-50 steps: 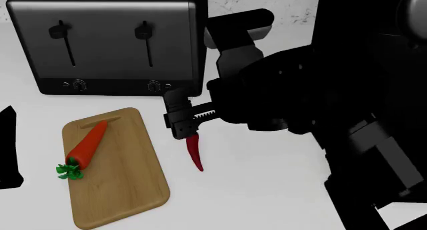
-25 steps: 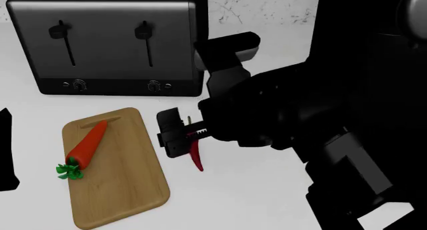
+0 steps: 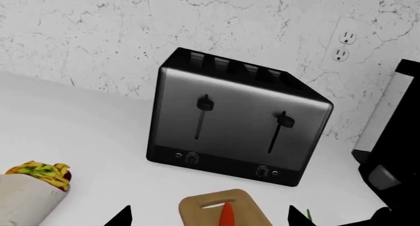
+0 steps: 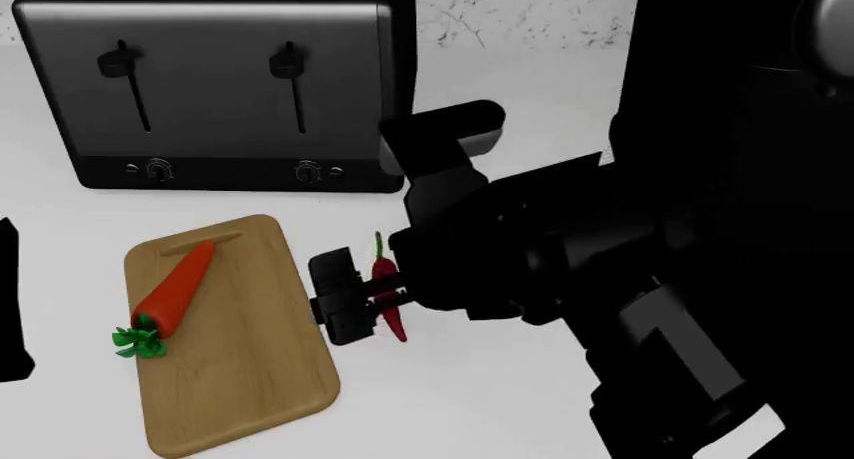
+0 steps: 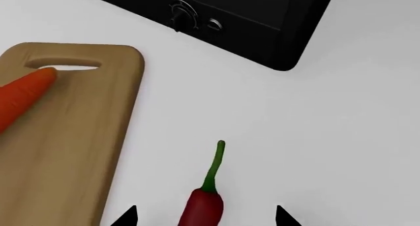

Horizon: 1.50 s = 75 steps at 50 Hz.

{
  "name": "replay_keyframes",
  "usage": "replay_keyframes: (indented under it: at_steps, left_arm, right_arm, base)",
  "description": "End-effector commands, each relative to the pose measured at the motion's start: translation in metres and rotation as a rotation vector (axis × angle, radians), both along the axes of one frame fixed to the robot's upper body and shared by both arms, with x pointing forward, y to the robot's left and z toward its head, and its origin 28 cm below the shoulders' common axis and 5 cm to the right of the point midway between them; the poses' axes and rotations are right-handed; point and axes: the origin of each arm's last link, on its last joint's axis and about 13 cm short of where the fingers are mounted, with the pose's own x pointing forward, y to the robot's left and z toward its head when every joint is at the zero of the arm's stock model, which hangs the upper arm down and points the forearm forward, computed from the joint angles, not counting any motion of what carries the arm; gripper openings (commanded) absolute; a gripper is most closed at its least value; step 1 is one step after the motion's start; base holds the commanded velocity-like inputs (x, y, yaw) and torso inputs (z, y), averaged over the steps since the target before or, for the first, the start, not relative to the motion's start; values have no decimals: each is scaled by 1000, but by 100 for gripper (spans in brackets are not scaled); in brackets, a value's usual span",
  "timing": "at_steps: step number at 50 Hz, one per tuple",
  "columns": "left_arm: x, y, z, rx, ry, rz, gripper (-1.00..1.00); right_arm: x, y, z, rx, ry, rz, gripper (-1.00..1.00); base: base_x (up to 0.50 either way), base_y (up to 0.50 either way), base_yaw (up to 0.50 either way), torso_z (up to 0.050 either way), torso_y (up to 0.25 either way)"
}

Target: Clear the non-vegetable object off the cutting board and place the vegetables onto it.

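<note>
The right gripper (image 4: 358, 301) has come down over the chili (image 5: 204, 204), jaws open astride it for a grasp, while the carrot (image 4: 176, 284) already lies on the board (image 4: 254, 379); the left jaws appear open.

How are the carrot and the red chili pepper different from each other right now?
The carrot is orange, thick and tapered; the chili pepper is red, slimmer and smaller. The carrot lies on the cutting board; the chili lies on the white counter beside it. The carrot has a leafy green top; the chili has a thin green stem. The right end effector is at the chili, none at the carrot. Both are vegetables.
</note>
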Motion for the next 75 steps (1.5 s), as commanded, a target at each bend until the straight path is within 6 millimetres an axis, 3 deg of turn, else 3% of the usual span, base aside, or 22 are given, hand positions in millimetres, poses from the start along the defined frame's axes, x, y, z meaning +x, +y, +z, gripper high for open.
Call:
replay_keyframes:
  at_steps: [1, 17, 18, 27, 45, 64, 75]
  left_arm:
    - [4, 2, 3, -29, -45, 6, 100]
    - [5, 1, 6, -32, -54, 2, 100]
    - [5, 1, 7, -33, -56, 2, 100]
    - [1, 2, 9, -40, -65, 5, 100]
    - [-8, 4, 17, -52, -95, 8, 100]
    - [-12, 6, 22, -65, -116, 9, 100]
    - [-13, 7, 22, -65, -119, 15, 100]
  right_arm:
    - [-1, 8, -5, 22, 19, 36, 100]
    - [-8, 6, -18, -23, 54, 50, 100]
    - [-10, 7, -17, -30, 47, 62, -100]
    - [-16, 4, -2, -54, 25, 65, -100]
    - [-39, 12, 59, -45, -94, 151, -100]
    - [-66, 43, 40, 108, -33, 143, -100]
    - [-55, 58, 38, 184, -15, 158, -100]
  base:
    - [0, 0, 0, 0, 0]
    - [1, 0, 0, 0, 0]
    - [0, 0, 0, 0, 0]
    - [0, 0, 0, 0, 0]
    - [0, 0, 0, 0, 0]
    - [0, 0, 0, 0, 0]
    - [0, 0, 0, 0, 0]
